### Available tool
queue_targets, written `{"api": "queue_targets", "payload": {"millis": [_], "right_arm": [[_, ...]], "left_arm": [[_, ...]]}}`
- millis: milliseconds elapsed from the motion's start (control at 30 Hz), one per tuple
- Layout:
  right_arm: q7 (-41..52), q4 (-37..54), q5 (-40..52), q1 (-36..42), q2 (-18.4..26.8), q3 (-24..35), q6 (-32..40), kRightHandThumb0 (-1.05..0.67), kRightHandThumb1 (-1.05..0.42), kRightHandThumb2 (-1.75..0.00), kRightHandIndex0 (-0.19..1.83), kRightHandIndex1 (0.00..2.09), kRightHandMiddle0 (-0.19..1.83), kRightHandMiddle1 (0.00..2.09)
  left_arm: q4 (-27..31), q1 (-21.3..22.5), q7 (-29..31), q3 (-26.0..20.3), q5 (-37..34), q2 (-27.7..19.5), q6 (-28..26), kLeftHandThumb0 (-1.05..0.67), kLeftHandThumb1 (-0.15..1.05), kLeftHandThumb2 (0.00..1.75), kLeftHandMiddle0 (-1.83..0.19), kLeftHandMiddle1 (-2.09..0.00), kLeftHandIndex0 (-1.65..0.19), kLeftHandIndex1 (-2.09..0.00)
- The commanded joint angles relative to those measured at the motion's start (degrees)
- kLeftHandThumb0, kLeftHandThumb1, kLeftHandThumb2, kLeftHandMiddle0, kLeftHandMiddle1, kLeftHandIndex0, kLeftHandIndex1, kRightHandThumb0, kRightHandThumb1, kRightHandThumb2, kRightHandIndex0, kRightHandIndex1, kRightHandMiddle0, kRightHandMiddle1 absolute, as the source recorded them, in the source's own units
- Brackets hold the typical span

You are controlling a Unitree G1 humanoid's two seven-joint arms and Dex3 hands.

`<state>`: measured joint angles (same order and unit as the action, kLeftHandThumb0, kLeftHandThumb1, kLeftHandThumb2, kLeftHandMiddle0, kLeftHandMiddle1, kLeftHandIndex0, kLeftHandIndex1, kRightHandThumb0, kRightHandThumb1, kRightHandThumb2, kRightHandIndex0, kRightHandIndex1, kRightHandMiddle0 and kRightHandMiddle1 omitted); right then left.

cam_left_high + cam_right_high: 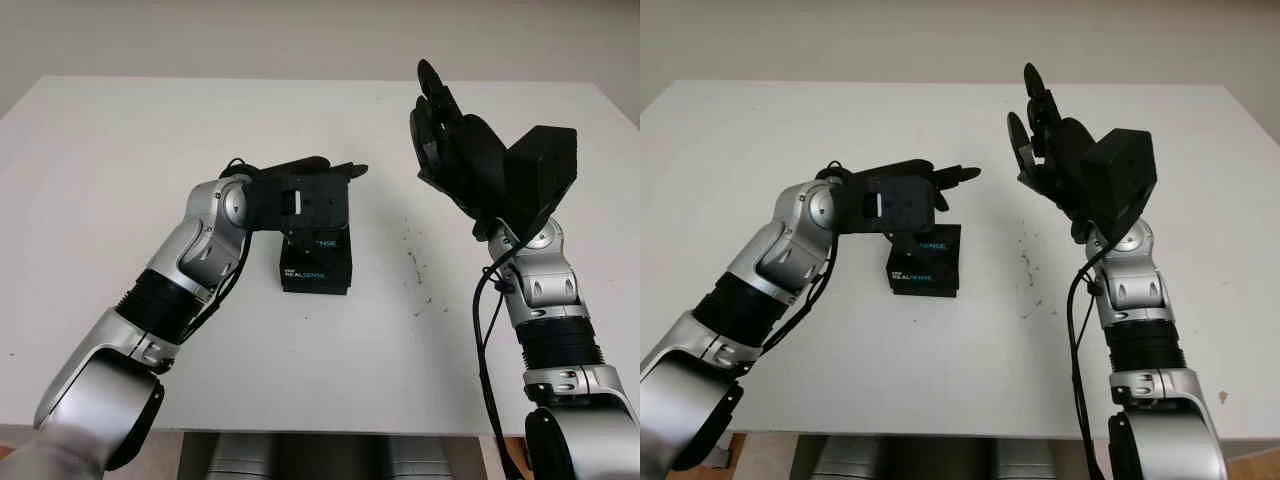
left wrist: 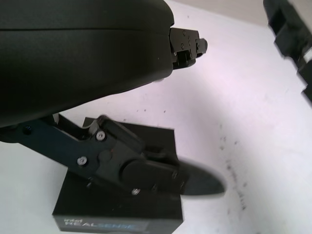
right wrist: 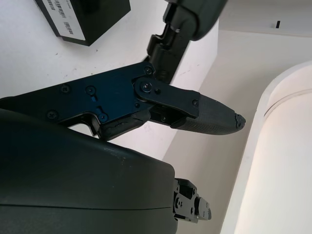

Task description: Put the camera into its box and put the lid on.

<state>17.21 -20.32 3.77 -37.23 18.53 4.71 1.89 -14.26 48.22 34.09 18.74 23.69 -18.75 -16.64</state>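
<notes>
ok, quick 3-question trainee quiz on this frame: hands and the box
1. True or false: the black box has its lid on.
2. Which hand is above the box? A) left hand B) right hand
3. Fill in: the right hand is raised off the white table and holds ____.

Key: 1 true; 2 A; 3 nothing.
</notes>
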Motion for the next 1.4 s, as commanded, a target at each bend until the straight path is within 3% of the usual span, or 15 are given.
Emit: {"api": "queue_targets", "payload": {"millis": [0,367,667,767,900,1167,1367], "right_arm": [[0.19,0.13,0.34,0.29,0.08,0.38,-0.95,-0.74,-1.05,-0.71,-0.19,0.00,-0.19,0.00],[0.08,0.59,0.43,0.40,0.26,0.19,-0.17,-0.73,-1.05,-0.72,-0.19,0.00,-0.19,0.03],[-0.19,0.61,0.51,0.16,-0.06,0.14,-0.10,-0.71,-1.05,-0.70,-0.19,0.00,-0.18,0.04],[-0.23,1.32,0.48,0.49,-0.28,-0.16,1.05,-0.72,-1.05,-0.72,-0.19,0.00,-0.19,0.01],[-2.75,1.97,0.89,1.64,-2.97,0.00,0.32,-0.75,-1.05,-0.72,-0.19,0.00,-0.19,0.00],[-7.35,-0.47,2.90,2.28,-9.11,1.23,-2.40,-0.76,-1.05,-0.70,-0.19,0.00,-0.19,0.00],[-9.15,0.23,4.34,3.06,-10.69,2.17,-1.35,-0.76,-1.05,-0.71,-0.19,0.00,-0.19,0.00]], "left_arm": [[1.42,-0.65,-0.83,-2.46,-1.70,0.12,-1.40,-0.82,1.05,0.63,0.19,-0.01,0.19,0.00],[5.17,-2.75,-1.52,-7.82,-9.35,-1.26,-3.60,-0.80,1.05,0.57,0.17,-0.04,0.19,0.00],[7.17,-6.72,-11.37,-15.45,-18.02,3.94,-0.88,-0.80,1.05,0.59,0.17,-0.05,0.19,-0.01],[4.65,-8.29,-15.80,-20.70,-23.92,7.67,2.13,-0.75,1.05,0.57,0.16,-0.06,0.16,-0.02],[2.43,-9.42,-20.77,-26.11,-28.63,9.22,5.77,-0.72,1.05,0.58,0.19,-0.01,0.19,0.00],[-8.67,-10.88,-21.85,-27.88,-27.00,3.70,18.99,-0.81,1.05,0.58,0.19,0.00,0.19,0.00],[-12.59,-12.53,-21.77,-30.69,-30.14,3.04,24.25,-0.73,1.05,0.55,0.19,0.00,0.19,0.00]]}}
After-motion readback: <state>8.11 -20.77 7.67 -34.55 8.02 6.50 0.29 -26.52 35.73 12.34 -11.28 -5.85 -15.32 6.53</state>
